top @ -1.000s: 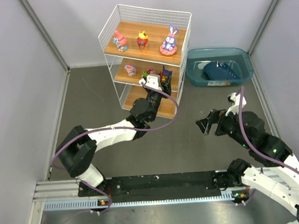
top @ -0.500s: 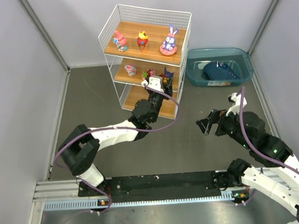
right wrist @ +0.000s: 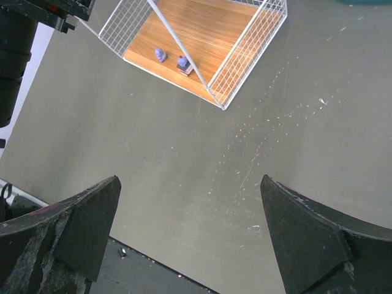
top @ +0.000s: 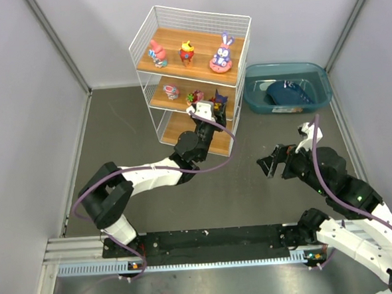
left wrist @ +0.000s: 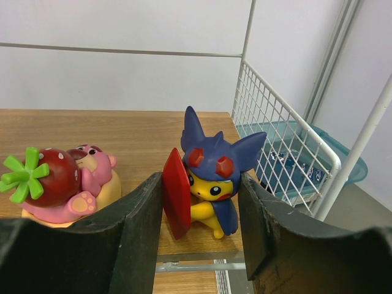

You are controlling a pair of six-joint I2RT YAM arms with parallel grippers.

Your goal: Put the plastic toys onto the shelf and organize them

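Moved: left gripper and blue-hooded yellow figurine are shifted slightly rightward on the shelf.
Left jaws: closed on that figurine, stood on the middle tier.
Right gripper: jaws are held wide open, empty, above the surface.

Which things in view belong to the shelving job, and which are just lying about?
Job: shelf; top tier: pink figure, red figure, purple bunny; middle tier: pink toy, strawberry toy, blue-hooded yellow figurine held by left gripper.
Lying about: teal bin; dark blue item in it.
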